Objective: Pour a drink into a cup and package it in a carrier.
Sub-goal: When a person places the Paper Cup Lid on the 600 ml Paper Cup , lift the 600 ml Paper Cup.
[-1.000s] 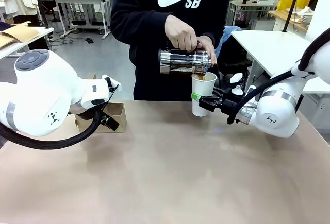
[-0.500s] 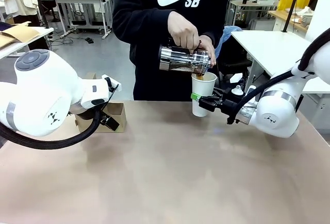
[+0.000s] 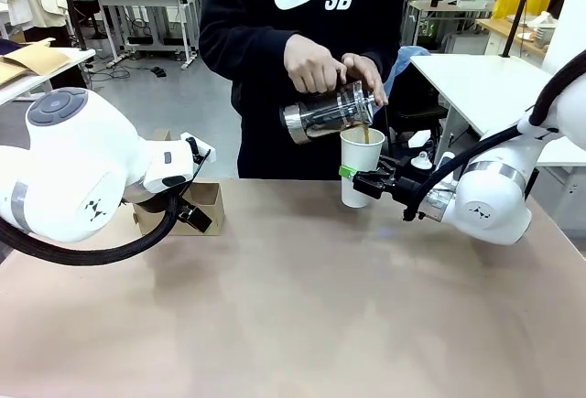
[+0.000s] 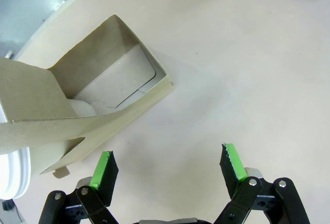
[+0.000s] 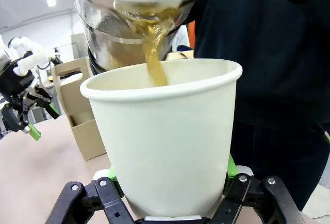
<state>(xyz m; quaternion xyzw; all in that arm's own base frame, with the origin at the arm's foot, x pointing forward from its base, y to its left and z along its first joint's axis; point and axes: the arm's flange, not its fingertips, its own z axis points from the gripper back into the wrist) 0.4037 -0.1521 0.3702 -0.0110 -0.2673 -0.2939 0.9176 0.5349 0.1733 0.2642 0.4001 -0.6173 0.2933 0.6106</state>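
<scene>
Mid-pour: person's hand tilts jug, drink streams into cup clamped in right gripper at tabletop's far edge, fill level unclear; next should be moving it upright to carrier toward the far-left corner, left gripper spread wide beside it.

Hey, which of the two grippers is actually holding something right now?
The right gripper: its jaws are shut on the cup as drink pours in. The left gripper is open, nothing between its jaws, next to the carrier.
</scene>
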